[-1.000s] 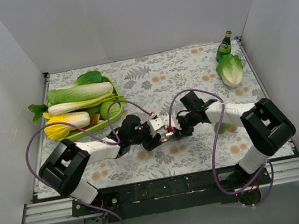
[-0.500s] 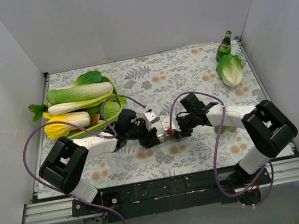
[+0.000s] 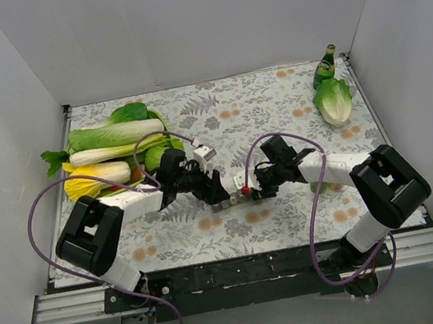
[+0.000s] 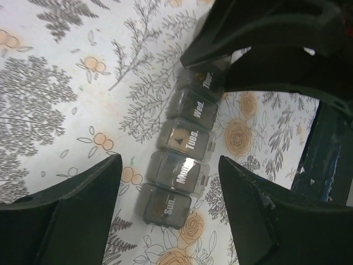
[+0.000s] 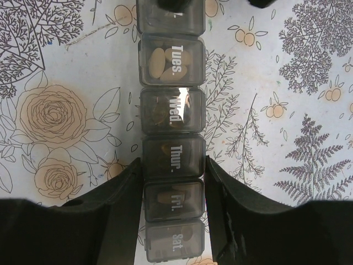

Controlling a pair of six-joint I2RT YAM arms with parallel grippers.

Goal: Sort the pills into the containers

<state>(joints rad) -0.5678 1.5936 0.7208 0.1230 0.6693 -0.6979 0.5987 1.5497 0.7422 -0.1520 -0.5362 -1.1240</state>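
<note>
Along the left edge of the floral-print bench (image 3: 265,104), a green tray (image 3: 168,163) holds leafy cabbages (image 3: 112,135), white-stemmed, green and yellow.

Just right of the tray, the left gripper (image 4: 170,163) hangs over the bench with its jaws wide apart. In the left wrist view they straddle the Sun. and Mon. end of the grey pill strip (image 5: 173,116), with bare print showing on either side of it.

The strip lies flat at about mid-width of the bench, nearer the near edge than the far one, with its day-marked compartments in a row from Sun. to Sat. Through the smoky lids, tan oval pills (image 5: 165,63) show in the Tues. compartment, and darker shapes show in Wed., Thur. and Fri.

From the right, the right gripper (image 5: 174,165) is clamped across the strip, one finger pressed to each long side at the Thur. and Fri. compartments.

In the far right corner a head of lettuce (image 3: 333,101) lies just in front of a green glass bottle (image 3: 324,67) that stands upright.
</note>
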